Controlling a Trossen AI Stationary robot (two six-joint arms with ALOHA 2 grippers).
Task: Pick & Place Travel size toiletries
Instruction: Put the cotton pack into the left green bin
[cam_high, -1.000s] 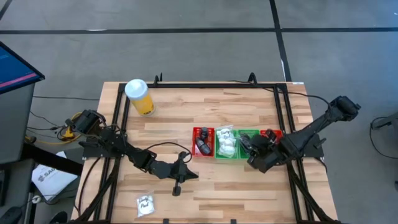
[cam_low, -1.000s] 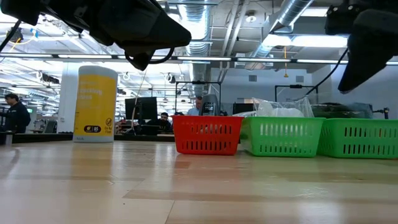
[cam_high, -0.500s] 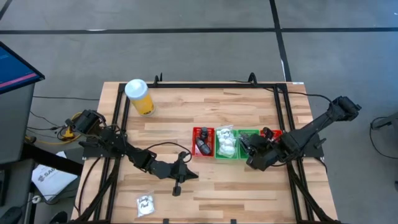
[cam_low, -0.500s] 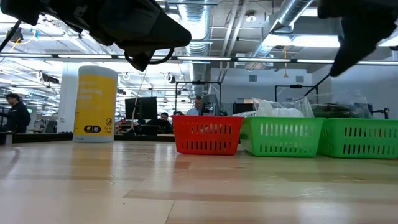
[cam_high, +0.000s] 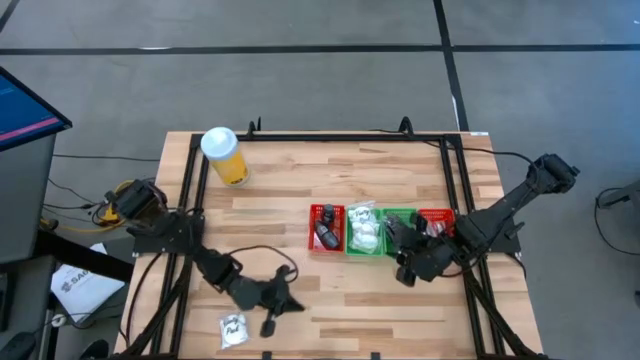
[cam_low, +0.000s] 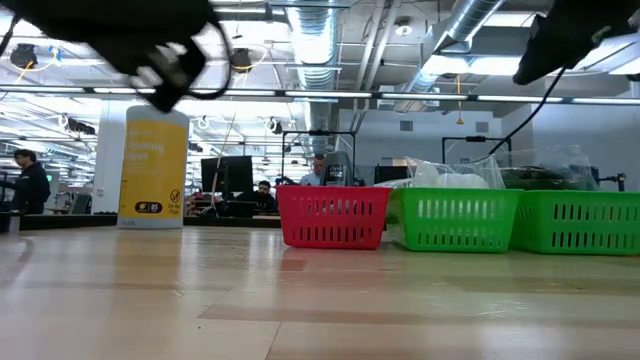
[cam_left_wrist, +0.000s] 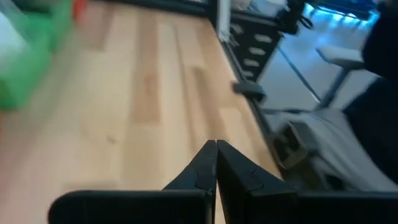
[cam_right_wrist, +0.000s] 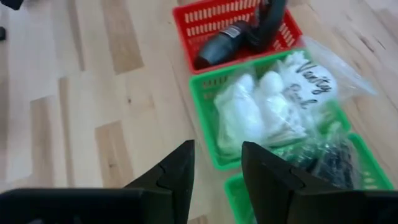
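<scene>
On the pale wooden slatted table (cam_high: 330, 170), a row of small plastic mesh baskets stood a little toward three o'clock from the middle: a red basket (cam_high: 326, 229) holding dark items, just beside it a green basket (cam_high: 364, 231) filled with white crinkly sachets in clear bags (cam_right_wrist: 267, 106), then a second green basket (cam_high: 398, 218) with a clear bag of black round pieces (cam_right_wrist: 329, 158), and a further red basket (cam_high: 437, 219) at the row's three o'clock end. In the low view the red basket and two green ones showed in a line, the clear bags rising above the rims. The right gripper (cam_high: 404, 271) hung just at the six o'clock side of the green baskets, above bare wood; its two dark fingers (cam_right_wrist: 177, 171) were parted with a gap between them and nothing was caught there. One more white sachet (cam_high: 233, 327) lay alone on the table near the seven o'clock edge, well apart from the baskets. The left gripper (cam_high: 268, 325) was near that sachet, on its three o'clock side, apart from it, and its fingers (cam_left_wrist: 200, 169) were pressed together with nothing between them. A yellow cylinder with a white lid (cam_high: 224, 155) stood upright toward eleven o'clock, far from both arms. Beyond the table, in the low view, a person (cam_low: 22, 180) stood far off in the room at the nine o'clock side.
</scene>
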